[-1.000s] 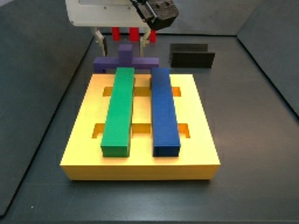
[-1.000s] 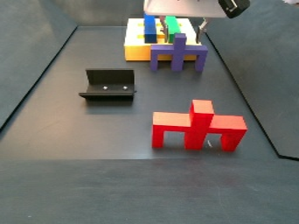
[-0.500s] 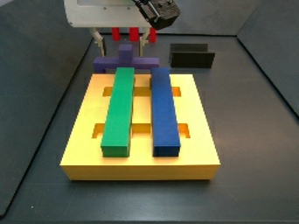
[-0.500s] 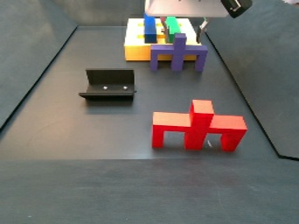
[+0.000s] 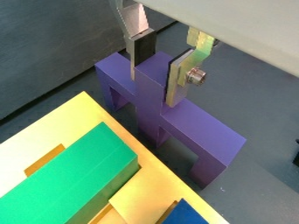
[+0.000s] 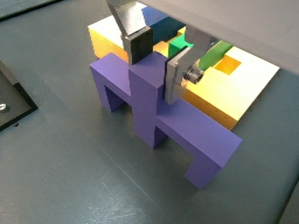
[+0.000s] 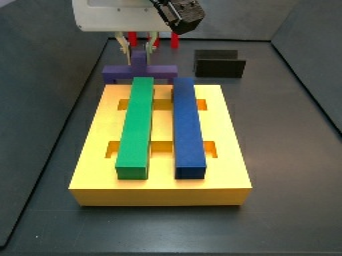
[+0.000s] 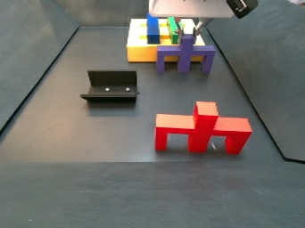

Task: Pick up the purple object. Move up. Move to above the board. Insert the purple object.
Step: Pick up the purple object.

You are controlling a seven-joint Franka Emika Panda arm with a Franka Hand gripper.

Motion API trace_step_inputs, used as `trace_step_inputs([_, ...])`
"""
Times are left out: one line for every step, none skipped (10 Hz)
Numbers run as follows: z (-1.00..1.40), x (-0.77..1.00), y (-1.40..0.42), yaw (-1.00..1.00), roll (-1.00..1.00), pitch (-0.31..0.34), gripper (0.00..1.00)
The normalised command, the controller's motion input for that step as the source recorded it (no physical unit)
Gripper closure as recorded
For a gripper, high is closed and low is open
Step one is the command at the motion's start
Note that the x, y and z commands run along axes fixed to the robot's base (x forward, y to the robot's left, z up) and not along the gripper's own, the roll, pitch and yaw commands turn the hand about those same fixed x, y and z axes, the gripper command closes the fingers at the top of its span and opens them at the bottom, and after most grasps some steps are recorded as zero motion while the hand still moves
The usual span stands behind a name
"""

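The claw (image 6: 158, 63) is closing on the stem of the purple object (image 6: 158, 114), just beside the board (image 7: 94, 160), so the pick is still under way while the move above and the insertion remain.

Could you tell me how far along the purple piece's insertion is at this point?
Early: nothing is finished. In hand is the pick-up: the hand is down over the purple object, its fingers on either side of the central stem. The piece stands on the floor beside the board, so lifting, moving above the board and inserting remain. The red piece and fixture sit apart.
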Motion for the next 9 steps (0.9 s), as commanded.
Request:
trace_step_inputs([0.00, 0.00, 0.00, 0.00, 0.00, 0.000, 1.00])
trace_step_inputs([0.00, 0.00, 0.00, 0.00, 0.00, 0.000, 1.00])
trace_step_inputs([0.00, 0.00, 0.00, 0.00, 0.00, 0.000, 1.00])
trace_step_inputs([0.00, 0.00, 0.00, 0.00, 0.00, 0.000, 1.00])
trace_step_inputs([0.00, 0.00, 0.00, 0.00, 0.00, 0.000, 1.00])
trace_step_inputs([0.00, 0.00, 0.00, 0.00, 0.00, 0.000, 1.00])
trace_step_inputs([0.00, 0.00, 0.00, 0.00, 0.00, 0.000, 1.00])
trace_step_inputs([0.00, 0.00, 0.00, 0.00, 0.00, 0.000, 1.00])
trace_step_inputs([0.00, 0.00, 0.00, 0.00, 0.00, 0.000, 1.00])
